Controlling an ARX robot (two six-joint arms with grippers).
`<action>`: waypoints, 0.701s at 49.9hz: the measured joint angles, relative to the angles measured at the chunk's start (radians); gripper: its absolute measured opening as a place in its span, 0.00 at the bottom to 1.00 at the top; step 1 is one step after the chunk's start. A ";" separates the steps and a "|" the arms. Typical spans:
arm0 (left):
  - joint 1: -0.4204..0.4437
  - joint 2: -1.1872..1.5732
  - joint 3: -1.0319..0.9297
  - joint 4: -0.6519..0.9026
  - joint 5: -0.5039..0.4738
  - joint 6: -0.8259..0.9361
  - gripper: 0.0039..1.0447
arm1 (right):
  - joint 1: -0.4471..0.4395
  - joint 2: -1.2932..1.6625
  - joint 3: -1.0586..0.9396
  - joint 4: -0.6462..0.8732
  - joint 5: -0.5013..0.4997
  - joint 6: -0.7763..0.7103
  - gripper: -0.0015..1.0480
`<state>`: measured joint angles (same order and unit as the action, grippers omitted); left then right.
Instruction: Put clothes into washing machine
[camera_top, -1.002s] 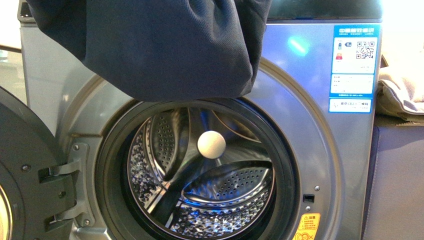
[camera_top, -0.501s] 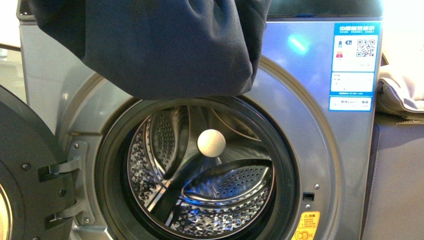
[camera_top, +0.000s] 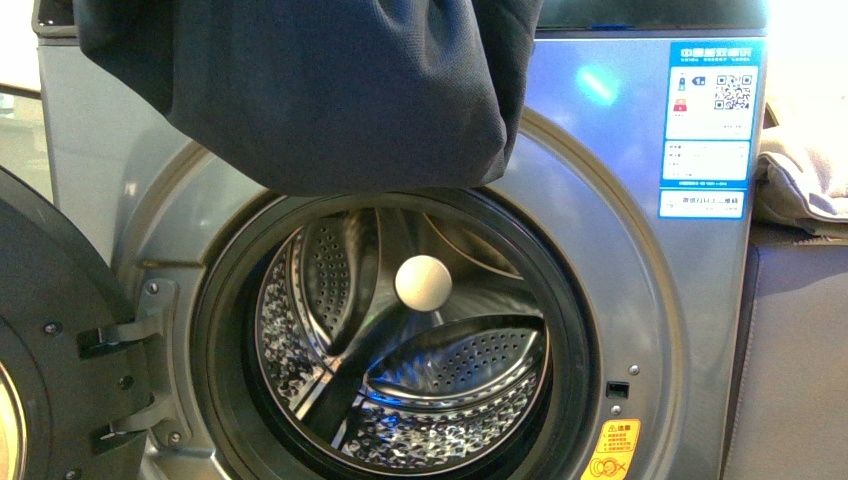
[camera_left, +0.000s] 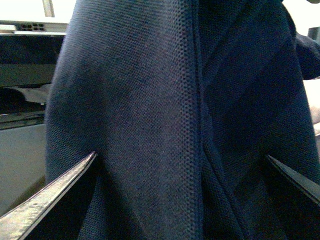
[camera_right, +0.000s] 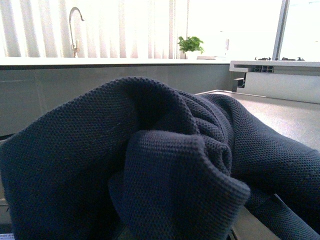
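The clothes (camera_top: 330, 90), a large dark navy garment, hang in front of the top of the washing machine (camera_top: 610, 300), their lower edge just above the open porthole. The perforated steel drum (camera_top: 440, 400) is open to view with a white ball-shaped part (camera_top: 423, 284) at its middle. My left gripper (camera_left: 181, 155) is open, its fingers (camera_left: 45, 200) spread on either side of the hanging cloth (camera_left: 165, 115). My right gripper is shut on the clothes (camera_right: 170, 165); the bunched cloth hides its jaws. Neither arm shows in the front view.
The machine's door (camera_top: 50, 350) stands open at the left. The blue-and-white label (camera_top: 712, 130) and orange sticker (camera_top: 612, 452) are on the front panel. Beige fabric (camera_top: 800, 180) lies on a dark cabinet (camera_top: 790, 370) to the right. A tap (camera_right: 75, 25) and plant (camera_right: 190, 45) stand behind.
The garment's left edge has shifted slightly to the right and its lower edge has risen a little. The drum and door have not changed.
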<state>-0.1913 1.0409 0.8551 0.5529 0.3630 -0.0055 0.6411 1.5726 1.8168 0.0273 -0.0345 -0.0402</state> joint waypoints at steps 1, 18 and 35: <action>-0.002 0.005 0.002 0.006 0.012 -0.005 0.94 | 0.000 0.000 0.000 0.000 0.000 0.000 0.13; -0.042 0.027 0.015 0.128 0.184 -0.166 0.94 | 0.000 0.000 0.000 0.000 0.000 -0.001 0.13; -0.148 0.127 0.085 -0.009 0.008 -0.071 0.94 | 0.000 0.000 0.000 0.000 0.004 -0.002 0.13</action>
<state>-0.3393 1.1683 0.9405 0.5438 0.3706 -0.0761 0.6411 1.5726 1.8168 0.0273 -0.0307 -0.0418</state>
